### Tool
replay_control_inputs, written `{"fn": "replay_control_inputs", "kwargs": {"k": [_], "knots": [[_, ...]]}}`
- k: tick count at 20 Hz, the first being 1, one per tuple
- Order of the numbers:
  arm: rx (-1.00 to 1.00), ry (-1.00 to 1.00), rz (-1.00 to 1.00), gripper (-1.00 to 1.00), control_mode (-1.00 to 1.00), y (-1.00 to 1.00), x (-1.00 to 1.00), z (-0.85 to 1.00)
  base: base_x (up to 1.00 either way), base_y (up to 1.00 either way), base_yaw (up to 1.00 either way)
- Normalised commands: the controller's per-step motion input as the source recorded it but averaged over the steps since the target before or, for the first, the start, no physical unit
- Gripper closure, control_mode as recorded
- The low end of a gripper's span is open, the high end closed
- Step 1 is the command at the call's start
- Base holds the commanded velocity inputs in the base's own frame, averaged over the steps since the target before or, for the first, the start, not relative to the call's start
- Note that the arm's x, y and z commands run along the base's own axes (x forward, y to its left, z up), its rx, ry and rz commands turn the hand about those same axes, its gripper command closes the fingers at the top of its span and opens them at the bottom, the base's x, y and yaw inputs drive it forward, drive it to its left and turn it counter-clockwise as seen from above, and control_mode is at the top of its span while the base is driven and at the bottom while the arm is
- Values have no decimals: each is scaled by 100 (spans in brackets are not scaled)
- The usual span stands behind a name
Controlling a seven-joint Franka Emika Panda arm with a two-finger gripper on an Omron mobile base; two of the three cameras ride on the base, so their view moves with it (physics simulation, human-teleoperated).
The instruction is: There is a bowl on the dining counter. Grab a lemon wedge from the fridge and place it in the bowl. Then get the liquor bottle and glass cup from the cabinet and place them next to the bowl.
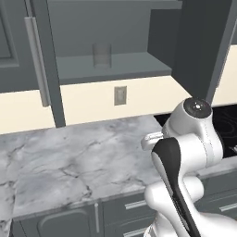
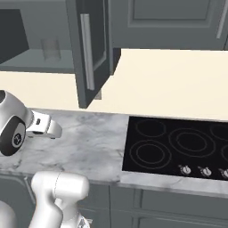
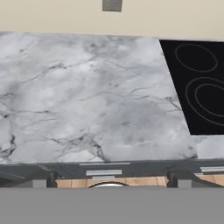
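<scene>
Where legible: unmarked glass cup (cabinet shelf)

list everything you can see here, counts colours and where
glass cup: one, clear, upright on the shelf of the open cabinet
cabinet: one, dark grey, doors open, above the counter
counter: one, grey-white marble
wall outlet: one, grey, on the cream wall under the cabinet
cooktop: one, black, set in the counter right of the marble stretch
cooktop knobs: three in view, silver, along its front edge
drawers: dark grey, silver handles, below the counter
arm: one, white with dark joints, in front of the counter
fingers: open
</scene>
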Motion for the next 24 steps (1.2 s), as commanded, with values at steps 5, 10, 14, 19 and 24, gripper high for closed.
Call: {"fn": "replay_control_inputs", "kwargs": {"k": [5, 10, 14, 19, 24], "knots": [[0, 0, 0, -100, 100, 0, 0, 0, -17, 31, 2], [0, 0, 0, -100, 100, 0, 0, 0, 34, 42, 4], [0, 0, 0, -100, 100, 0, 0, 0, 75, 44, 3], [0, -1, 4, -100, -100, 3, 18, 2, 75, 24, 6], [-13, -31, 38, -100, -100, 1, 44, 35, 0, 0, 0]]}}
